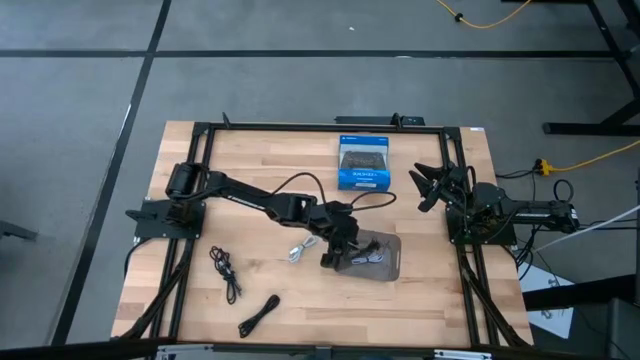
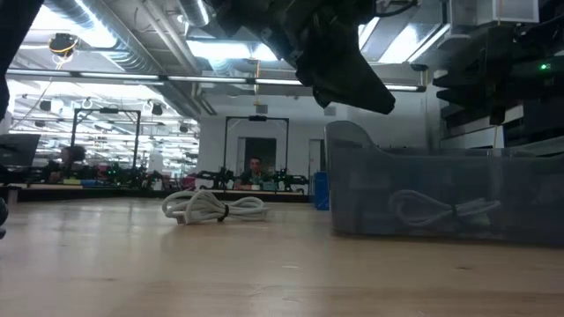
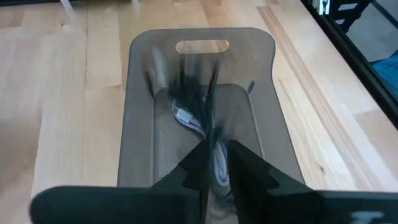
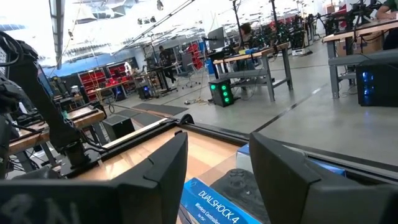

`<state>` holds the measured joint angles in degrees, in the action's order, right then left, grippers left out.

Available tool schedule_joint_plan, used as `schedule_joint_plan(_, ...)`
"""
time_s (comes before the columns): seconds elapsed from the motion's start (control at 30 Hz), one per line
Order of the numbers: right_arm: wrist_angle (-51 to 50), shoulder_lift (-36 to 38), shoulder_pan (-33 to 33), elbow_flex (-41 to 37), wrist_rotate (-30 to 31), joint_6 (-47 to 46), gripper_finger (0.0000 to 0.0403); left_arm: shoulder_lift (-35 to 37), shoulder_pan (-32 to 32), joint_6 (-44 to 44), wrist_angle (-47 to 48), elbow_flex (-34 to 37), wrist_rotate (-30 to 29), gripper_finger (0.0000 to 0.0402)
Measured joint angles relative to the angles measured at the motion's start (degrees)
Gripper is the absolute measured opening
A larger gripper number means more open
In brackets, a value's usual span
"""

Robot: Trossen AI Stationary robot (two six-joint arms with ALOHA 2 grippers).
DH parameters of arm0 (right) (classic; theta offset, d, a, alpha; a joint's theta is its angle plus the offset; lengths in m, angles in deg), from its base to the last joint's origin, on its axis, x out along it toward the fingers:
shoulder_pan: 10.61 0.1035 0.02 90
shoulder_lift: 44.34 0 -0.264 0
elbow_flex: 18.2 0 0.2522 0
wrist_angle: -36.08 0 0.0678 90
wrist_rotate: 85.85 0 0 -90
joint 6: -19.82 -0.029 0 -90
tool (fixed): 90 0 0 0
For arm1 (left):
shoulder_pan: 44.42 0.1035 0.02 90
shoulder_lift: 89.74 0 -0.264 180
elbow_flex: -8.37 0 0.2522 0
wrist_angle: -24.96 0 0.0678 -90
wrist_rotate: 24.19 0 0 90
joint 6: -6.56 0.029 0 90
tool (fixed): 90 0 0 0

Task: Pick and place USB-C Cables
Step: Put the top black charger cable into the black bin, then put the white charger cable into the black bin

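Observation:
The grey translucent tray [image 1: 388,262] stands on the table right of centre. My left gripper [image 1: 338,250] hovers above its left end, fingers pointing down and a narrow gap open between them [image 3: 216,152]. A white cable bundle [image 3: 219,165] lies on the tray floor [image 2: 441,211]. A blurred black cable [image 3: 210,102] shows inside the tray just past the fingertips. On the table lie one more white bundle [image 1: 298,250] [image 2: 214,208] and two black cables [image 1: 225,270] [image 1: 258,315]. My right gripper [image 1: 428,185] waits open at the right edge. My left gripper comes from above over the tray. The blurred black cable [image 3: 212,127] runs up to the gap between the fingertips, and I cannot tell whether they touch it.
A blue controller box [image 1: 363,163] [image 4: 214,208] lies at the far side, in front of my right gripper [image 4: 217,162]. The black frame rails [image 1: 300,126] border the table. Bare wood [image 1: 330,310] lies near the front edge, right of the black cables.

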<state>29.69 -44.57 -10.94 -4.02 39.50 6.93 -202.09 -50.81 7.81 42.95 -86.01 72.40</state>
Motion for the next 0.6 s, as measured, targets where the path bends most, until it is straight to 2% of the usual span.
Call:
schedule_joint_plan(0.17,-0.02,0.00,-0.01,0.00,0.00,0.02,0.0177,0.00,0.01,-1.06,0.04,0.00,-0.39,0.0064)
schedule_joint_plan(0.27,-0.02,0.00,-0.01,0.00,-0.02,0.04,0.0177,0.83,0.00,-1.05,1.62,0.06,-2.68,0.0063)
schedule_joint_plan(0.43,-0.08,0.00,-0.01,0.00,-0.04,0.07,0.0177,6.11,-0.02,-1.92,7.02,0.02,-11.98,0.0063)
schedule_joint_plan(0.6,-0.43,-0.02,-0.01,-0.01,-0.03,0.02,0.0177,12.55,0.02,-9.76,20.41,0.02,-20.79,0.0062)
